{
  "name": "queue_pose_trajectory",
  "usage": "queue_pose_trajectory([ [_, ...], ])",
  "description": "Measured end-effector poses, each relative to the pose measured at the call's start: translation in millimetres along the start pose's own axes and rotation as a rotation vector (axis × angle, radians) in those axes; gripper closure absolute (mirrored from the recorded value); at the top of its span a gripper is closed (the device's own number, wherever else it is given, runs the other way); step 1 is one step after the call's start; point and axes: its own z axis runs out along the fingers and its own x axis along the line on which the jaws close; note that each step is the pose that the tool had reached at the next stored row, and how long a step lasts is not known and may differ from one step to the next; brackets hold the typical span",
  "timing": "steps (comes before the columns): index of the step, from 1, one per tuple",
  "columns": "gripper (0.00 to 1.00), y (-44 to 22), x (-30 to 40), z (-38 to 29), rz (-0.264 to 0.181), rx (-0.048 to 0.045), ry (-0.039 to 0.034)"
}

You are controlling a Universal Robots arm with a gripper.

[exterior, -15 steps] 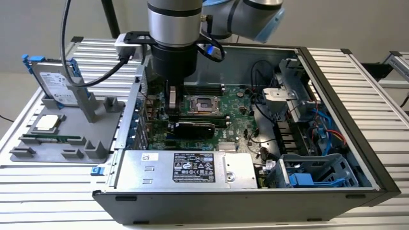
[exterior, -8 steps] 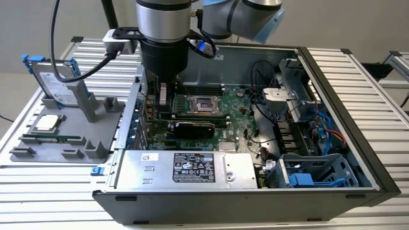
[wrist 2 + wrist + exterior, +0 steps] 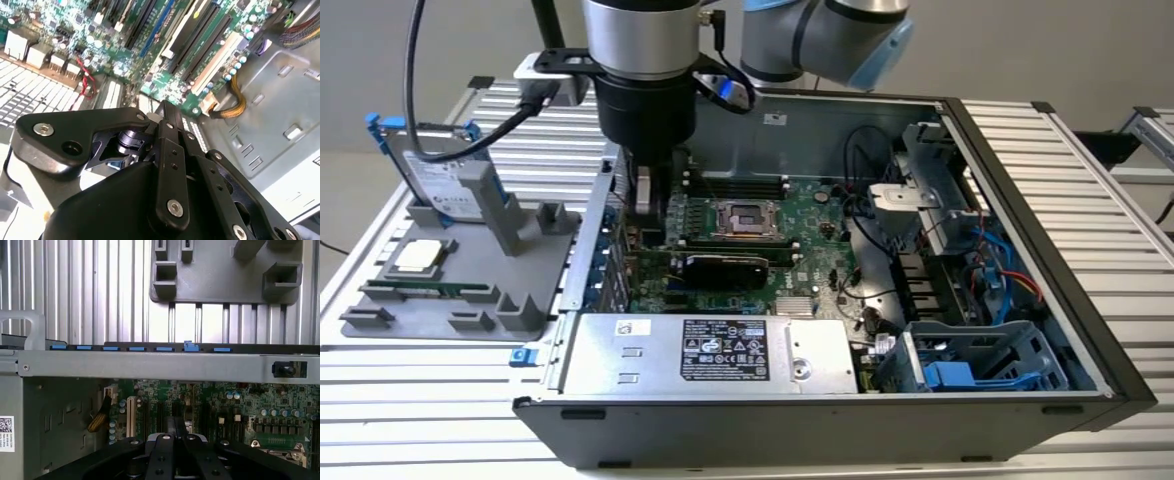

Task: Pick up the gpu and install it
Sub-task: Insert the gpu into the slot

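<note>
1. The robot arm's black two-finger gripper point(image 3: 647, 195) hangs straight down from its silver wrist inside the open grey desktop computer case point(image 3: 1067, 250), low over the green motherboard point(image 3: 821, 215).
2. In both wrist views the black fingers point(image 3: 170, 150) lie drawn together at the tips, with no card between them. A small silver sliver shows at the tips in the first wrist view, and what it is cannot be told.
3. The gpu point(image 3: 720, 268), a flat card with a black fan shroud, stands on edge on the motherboard just beside the gripper, on the side nearer the silver power supply box point(image 3: 707, 350). It is apart from the fingers and looks seated in a slot.
4. The case's rear wall with blue slot clips point(image 3: 150, 348) stands close in front of the fingers, leaving little room that way.
5. Beyond that wall, well apart from the gripper, the grey parts tray point(image 3: 440, 320) rests on the ribbed aluminium table point(image 3: 1067, 150).
6. Bare expansion slots, one white point(image 3: 220, 60), lie under and beside the fingertips, and yellow cables point(image 3: 235, 105) run nearby.
</note>
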Motion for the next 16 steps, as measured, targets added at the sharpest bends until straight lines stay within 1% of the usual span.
queue_pose_trajectory([
  [3,1.0,3.2,-1.3,-0.1,-0.001,0.0004,-0.0038],
  [6,1.0,5.4,-3.4,-0.5,-0.002,0.0003,-0.006],
  [10,1.0,8.8,-5.6,-1.0,-0.003,0.0005,-0.0114],
  [16,1.0,17.2,-10.7,-1.2,-0.005,0.0004,-0.0125],
])
